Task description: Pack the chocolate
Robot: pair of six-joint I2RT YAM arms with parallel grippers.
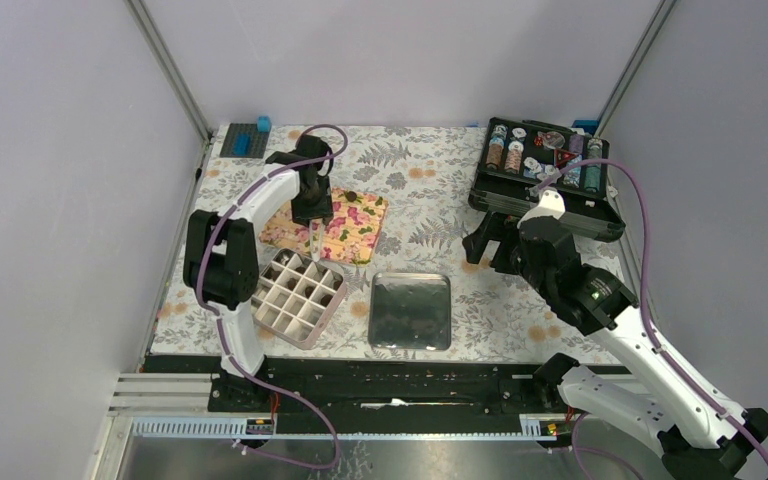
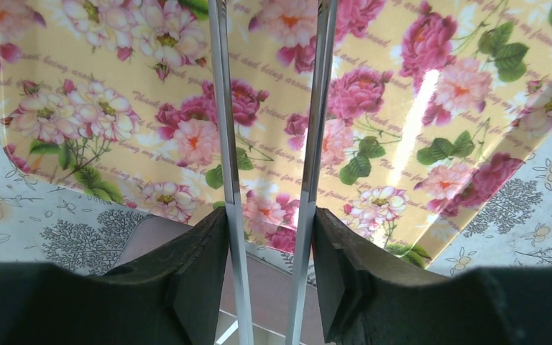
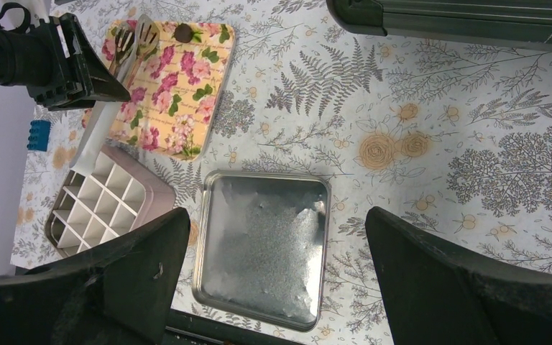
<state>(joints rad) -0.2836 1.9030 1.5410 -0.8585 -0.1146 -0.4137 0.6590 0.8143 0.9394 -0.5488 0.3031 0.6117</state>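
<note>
One small dark brown chocolate (image 1: 352, 196) lies near the far edge of the floral tray (image 1: 360, 235); it also shows in the right wrist view (image 3: 182, 32). My left gripper (image 1: 312, 210) hovers over that tray, shut on metal tongs (image 2: 224, 144) whose two arms run between its fingers (image 2: 201, 266). The tong tips (image 3: 135, 39) rest over the tray, left of the chocolate. The pink gridded box (image 1: 298, 296) sits just in front of the tray; several of its white cells hold dark brown chocolates. My right gripper (image 3: 277, 223) is open and empty, above the table at the right.
A silver metal tray (image 1: 411, 310) lies right of the pink box, left of my right gripper (image 1: 485, 245). An open black case of striped poker chips (image 1: 545, 175) stands at the back right. Blue blocks (image 1: 248, 137) sit at the back left corner.
</note>
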